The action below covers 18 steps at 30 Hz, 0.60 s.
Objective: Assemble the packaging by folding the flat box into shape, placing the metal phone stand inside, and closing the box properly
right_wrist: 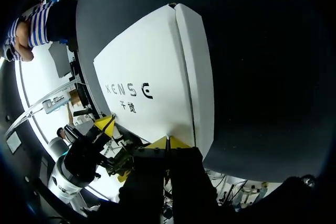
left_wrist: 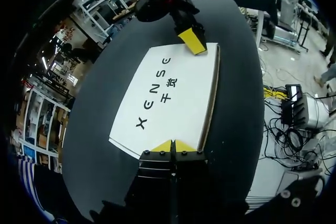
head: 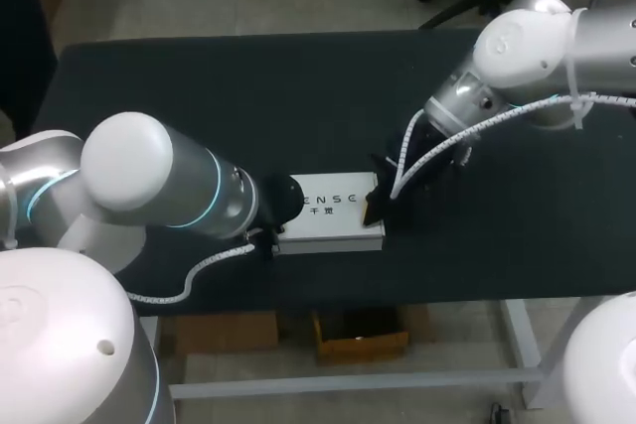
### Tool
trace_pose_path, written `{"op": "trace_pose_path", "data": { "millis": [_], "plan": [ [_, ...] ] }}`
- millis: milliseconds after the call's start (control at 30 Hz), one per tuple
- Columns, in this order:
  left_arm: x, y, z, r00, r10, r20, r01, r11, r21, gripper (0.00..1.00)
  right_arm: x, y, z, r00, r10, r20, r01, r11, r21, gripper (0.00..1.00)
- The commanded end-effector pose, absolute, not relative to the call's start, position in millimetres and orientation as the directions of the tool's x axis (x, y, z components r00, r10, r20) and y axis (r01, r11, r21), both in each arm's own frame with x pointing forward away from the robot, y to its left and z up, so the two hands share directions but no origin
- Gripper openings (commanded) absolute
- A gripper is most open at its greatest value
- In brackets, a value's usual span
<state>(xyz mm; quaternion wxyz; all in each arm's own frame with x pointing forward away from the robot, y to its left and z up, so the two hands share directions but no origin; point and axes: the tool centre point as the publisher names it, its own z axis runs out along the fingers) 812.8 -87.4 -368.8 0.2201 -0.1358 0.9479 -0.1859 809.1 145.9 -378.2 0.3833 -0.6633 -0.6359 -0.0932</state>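
A white box (head: 333, 217) with black print lies flat on the black table (head: 199, 96), its lid down. The phone stand is not visible in any view. My left gripper (left_wrist: 173, 146) is shut, its yellow tips together on the top of the box (left_wrist: 173, 87) at its left end. My right gripper (right_wrist: 168, 142) is also shut, tips together on the top of the box (right_wrist: 152, 72) at the opposite end. In the head view the right gripper (head: 373, 208) stands at the box's right edge, while my left arm (head: 169, 181) hides its own fingertips. Across the lid, each wrist view shows the other gripper: the right gripper (left_wrist: 192, 40) and the left gripper (right_wrist: 105, 124).
The box sits close to the table's front edge (head: 328, 300). A white cable (head: 199, 270) trails from the left wrist over the table beside the box. Bare tabletop stretches behind the box and to its right.
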Motion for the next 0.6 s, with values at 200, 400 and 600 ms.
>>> {"op": "trace_pose_path", "data": {
  "millis": [200,400,600],
  "plan": [
    [801.7,-89.7,-363.2,-0.857,-0.336,-0.392,-0.165,0.898,-0.409,0.00,797.7,143.8,-367.6,0.154,0.788,0.596,0.936,0.077,-0.344,0.00],
    [807.1,-93.3,-377.1,-0.871,-0.331,-0.364,-0.175,0.900,-0.399,0.00,799.2,138.6,-383.6,0.188,0.788,0.587,0.922,0.064,-0.381,0.00],
    [811.2,-91.6,-386.8,-0.873,-0.349,-0.341,-0.201,0.894,-0.400,0.00,803.0,134.1,-397.6,0.216,0.782,0.585,0.909,0.057,-0.412,0.00]
  ]
}}
